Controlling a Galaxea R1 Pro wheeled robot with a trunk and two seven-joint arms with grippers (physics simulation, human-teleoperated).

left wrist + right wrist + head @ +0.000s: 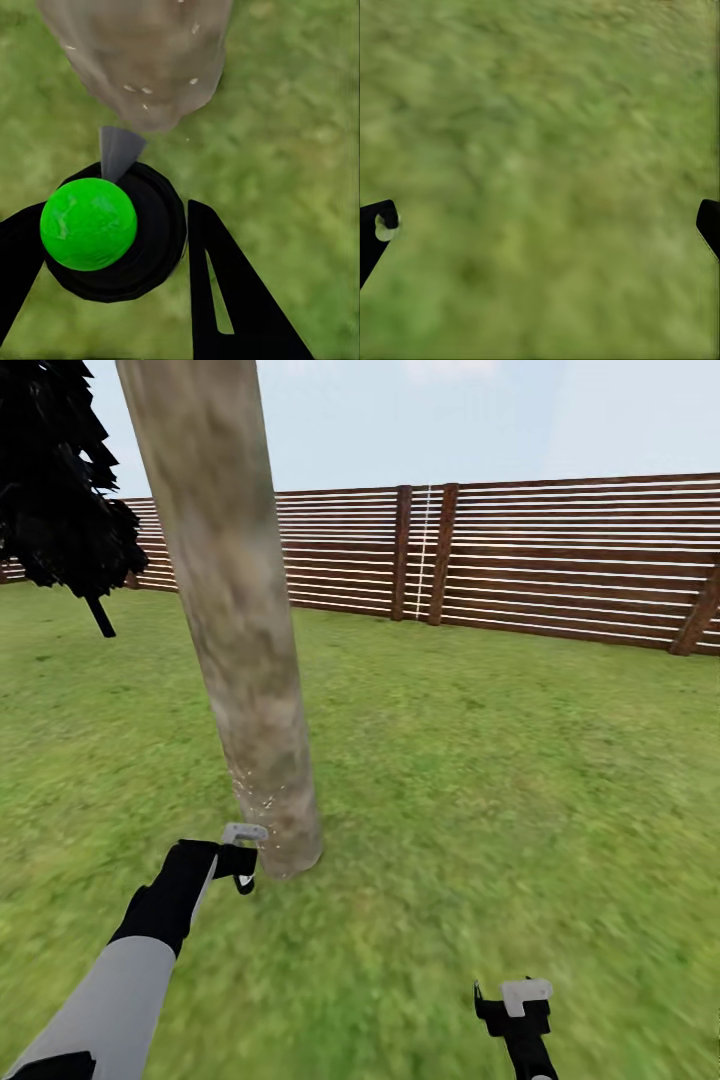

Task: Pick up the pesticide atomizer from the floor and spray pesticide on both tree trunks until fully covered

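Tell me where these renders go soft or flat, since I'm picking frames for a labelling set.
Head view: tree trunk and fence fairly crisp, grass smeared, no cast shadows, even daylight. Left wrist view: the atomizer held by the left gripper is sharp, trunk base and turf are soft, with pale spray flecks. Right wrist view: blurred turf, right gripper's fingertips at the edges.

trunk (240, 650) ahead-left on grass (480, 780); fence (560, 560) behind; cypress, probably, (60, 480) far left.

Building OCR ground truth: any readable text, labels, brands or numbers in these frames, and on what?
None readable.
Atomizer in the left claw: plain green and black, no label.
Tree trunk: bare bark with pale specks.
Fence: plain slats.
Right claw: unmarked.
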